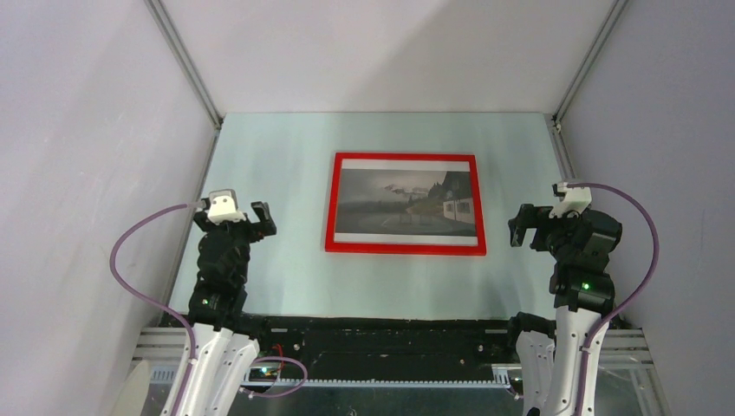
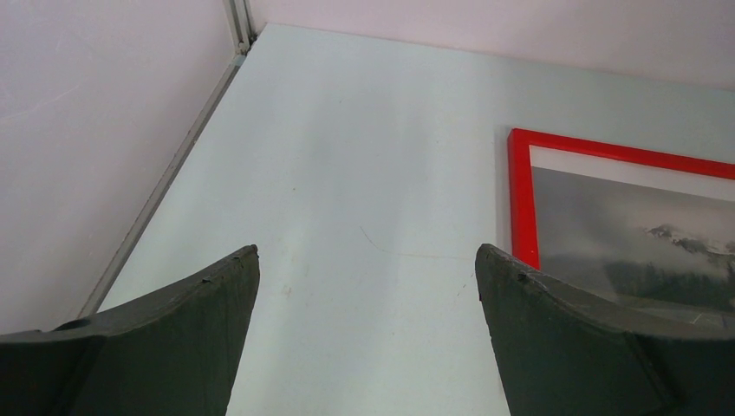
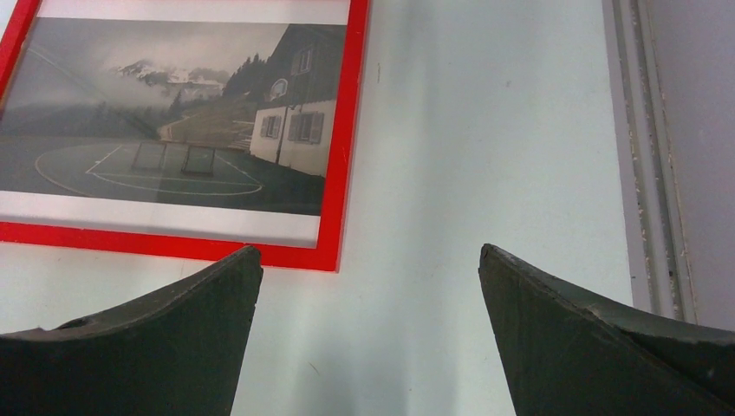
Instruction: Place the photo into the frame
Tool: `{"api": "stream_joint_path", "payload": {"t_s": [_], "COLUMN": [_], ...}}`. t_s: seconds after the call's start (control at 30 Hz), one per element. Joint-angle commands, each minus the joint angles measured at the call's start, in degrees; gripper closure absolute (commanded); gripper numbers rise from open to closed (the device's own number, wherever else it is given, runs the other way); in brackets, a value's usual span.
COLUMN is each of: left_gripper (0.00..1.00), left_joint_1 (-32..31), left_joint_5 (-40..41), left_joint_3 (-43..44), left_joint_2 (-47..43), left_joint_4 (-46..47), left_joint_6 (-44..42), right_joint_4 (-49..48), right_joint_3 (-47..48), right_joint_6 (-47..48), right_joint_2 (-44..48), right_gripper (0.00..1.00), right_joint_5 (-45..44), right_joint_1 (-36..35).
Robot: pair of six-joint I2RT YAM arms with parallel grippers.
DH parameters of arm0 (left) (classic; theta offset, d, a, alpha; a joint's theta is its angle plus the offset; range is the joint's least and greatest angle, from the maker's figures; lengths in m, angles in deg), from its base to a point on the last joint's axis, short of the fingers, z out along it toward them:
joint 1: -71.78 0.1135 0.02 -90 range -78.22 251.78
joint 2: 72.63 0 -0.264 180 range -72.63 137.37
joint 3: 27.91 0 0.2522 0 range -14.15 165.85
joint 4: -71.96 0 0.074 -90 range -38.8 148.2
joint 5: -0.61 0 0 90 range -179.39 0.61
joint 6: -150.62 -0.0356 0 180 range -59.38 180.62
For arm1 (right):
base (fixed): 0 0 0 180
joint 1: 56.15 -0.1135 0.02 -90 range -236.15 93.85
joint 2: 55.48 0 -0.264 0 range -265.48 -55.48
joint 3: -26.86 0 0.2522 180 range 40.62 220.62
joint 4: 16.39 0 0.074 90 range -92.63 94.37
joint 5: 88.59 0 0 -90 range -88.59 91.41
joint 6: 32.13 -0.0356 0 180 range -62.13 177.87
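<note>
The photo (image 1: 406, 204) is shown seated inside the red frame (image 1: 405, 250), flat at the picture's centre; the task is judged essentially done. The left gripper (image 1: 238, 212) and right gripper (image 1: 523, 227) are spread wide, empty, flanking it.

Place: a robotics lab test cell.
Enclosure: plain pale walls (image 1: 87, 147) close in the desk (image 1: 269, 165) on three sides, joined by aluminium struts (image 1: 186, 65) in the corners.
Desk: smooth pale blue-green sheet, faintly scuffed.
Machines: left arm (image 1: 221, 260) and right arm (image 1: 582, 251) stand on a black base plate (image 1: 381, 338) at the near edge, above a metal rail (image 1: 390, 382).
Wiring: purple cables (image 1: 112, 253) loop from the wrists.
Prop: one red frame (image 1: 406, 249) with a photo (image 1: 406, 204) lies flat mid-desk.
</note>
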Motion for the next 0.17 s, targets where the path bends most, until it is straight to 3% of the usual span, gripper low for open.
{"api": "stream_joint_path", "payload": {"t_s": [0.0, 0.13], "left_gripper": [0.02, 0.01], "left_joint_1": [0.78, 0.77], "left_joint_5": [0.53, 0.39], "left_joint_3": [-0.48, -0.48], "left_joint_2": [-0.5, -0.58], "left_joint_4": [2.6, 2.63], "left_joint_6": [-0.89, -0.89], "right_joint_4": [-0.06, -0.09], "right_joint_3": [0.0, 0.02], "right_joint_6": [0.96, 1.05], "right_joint_2": [0.17, 0.23], "right_gripper": [0.0, 0.0], "right_joint_5": [0.92, 0.97], "right_joint_1": [0.32, 0.36]}}
